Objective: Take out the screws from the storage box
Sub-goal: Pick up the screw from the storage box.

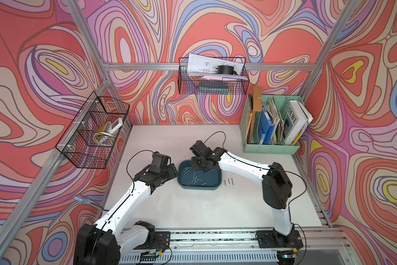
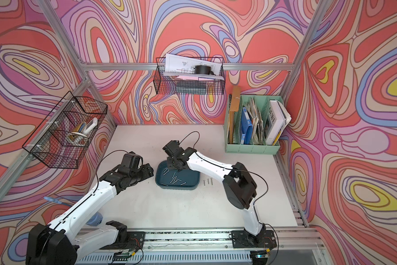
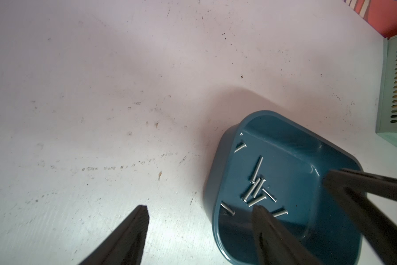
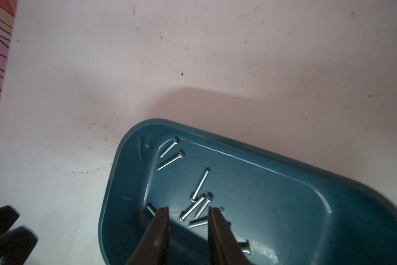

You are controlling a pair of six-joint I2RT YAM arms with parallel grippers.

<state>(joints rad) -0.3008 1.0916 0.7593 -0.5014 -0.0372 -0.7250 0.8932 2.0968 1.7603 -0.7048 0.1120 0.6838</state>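
The right tool (image 4: 188,210), jaws partly parted and empty, hangs over thin silver screws (image 4: 199,183) in the shallow dark teal plastic tray (image 4: 273,195); the left tool (image 3: 202,208) gapes wide, empty, at its edge.

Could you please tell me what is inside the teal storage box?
At least eight loose screws lie on the floor of the storage box. The right gripper hangs over them, jaws apart, partly covering two; anything else beneath its fingers is hidden.
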